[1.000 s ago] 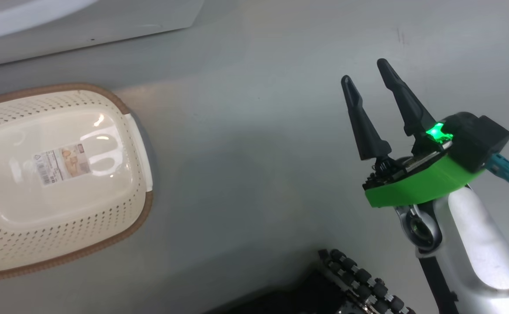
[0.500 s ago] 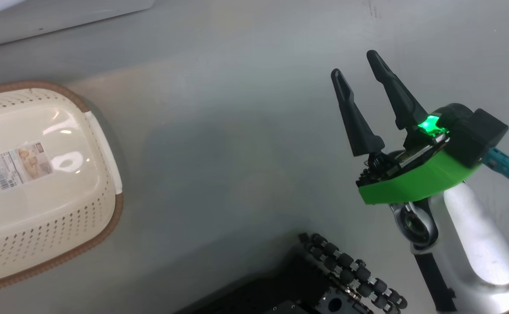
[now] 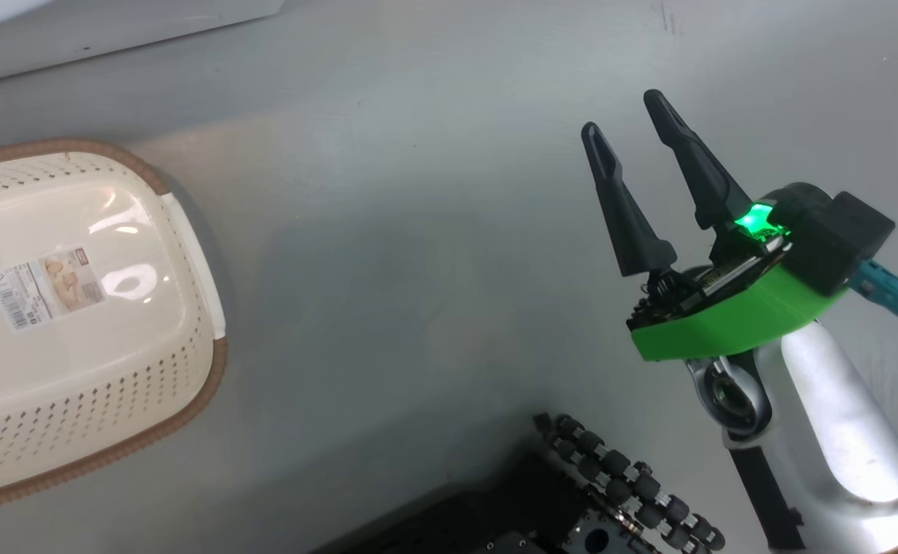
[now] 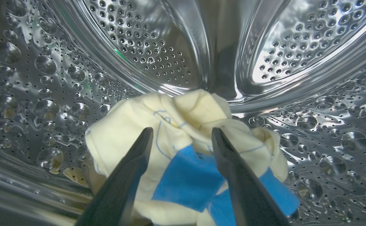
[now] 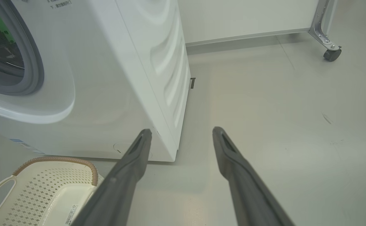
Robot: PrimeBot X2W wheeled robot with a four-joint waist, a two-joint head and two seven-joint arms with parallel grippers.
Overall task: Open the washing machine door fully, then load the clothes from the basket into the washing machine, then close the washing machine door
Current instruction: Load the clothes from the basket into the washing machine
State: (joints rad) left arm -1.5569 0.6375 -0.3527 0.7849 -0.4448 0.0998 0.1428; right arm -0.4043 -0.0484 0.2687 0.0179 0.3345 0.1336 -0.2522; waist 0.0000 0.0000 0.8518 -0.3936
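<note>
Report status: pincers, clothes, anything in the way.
Left pincer open, over clothes lying in drum. Right pincer open, above floor. Basket empty. No obstruction seen.

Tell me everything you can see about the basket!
The basket is cream plastic with rows of little holes in its sides, a brown rim and white handles. A label is stuck on its smooth, shiny bottom. It looks empty and stands upright on the grey floor, near the washer. Nothing seen touches it.

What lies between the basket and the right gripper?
Bare floor lies between the basket and the right gripper, as the head view shows.
</note>
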